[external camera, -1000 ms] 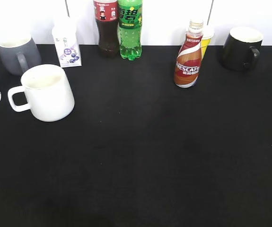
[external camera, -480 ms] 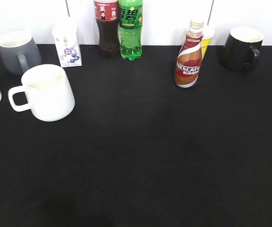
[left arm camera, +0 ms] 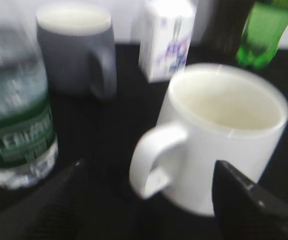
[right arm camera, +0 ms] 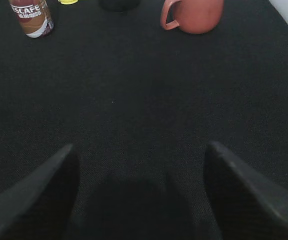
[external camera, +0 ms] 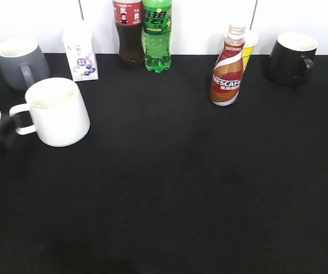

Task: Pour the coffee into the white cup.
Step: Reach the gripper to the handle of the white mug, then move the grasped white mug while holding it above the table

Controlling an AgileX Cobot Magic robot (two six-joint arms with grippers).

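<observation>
The left pincer (left arm camera: 149,200) is spread wide just short of the white cup (left arm camera: 224,135), whose handle lies between its tips. The right pincer (right arm camera: 138,195) is wide and empty, with the coffee bottle (right arm camera: 32,17) well ahead, to its left. The cup could be knocked, or the water bottle (left arm camera: 13,105) beside it toppled.

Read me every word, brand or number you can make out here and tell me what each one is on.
"NESCAFE": on the coffee bottle's label; the right wrist view cuts it to "ESCAFE".
Small print under that word: too small to read.
Green soda bottle: large dark characters, not legible.
Cola bottle red label: unreadable.
White carton: print too small.
Water bottle green label: blurred.
</observation>
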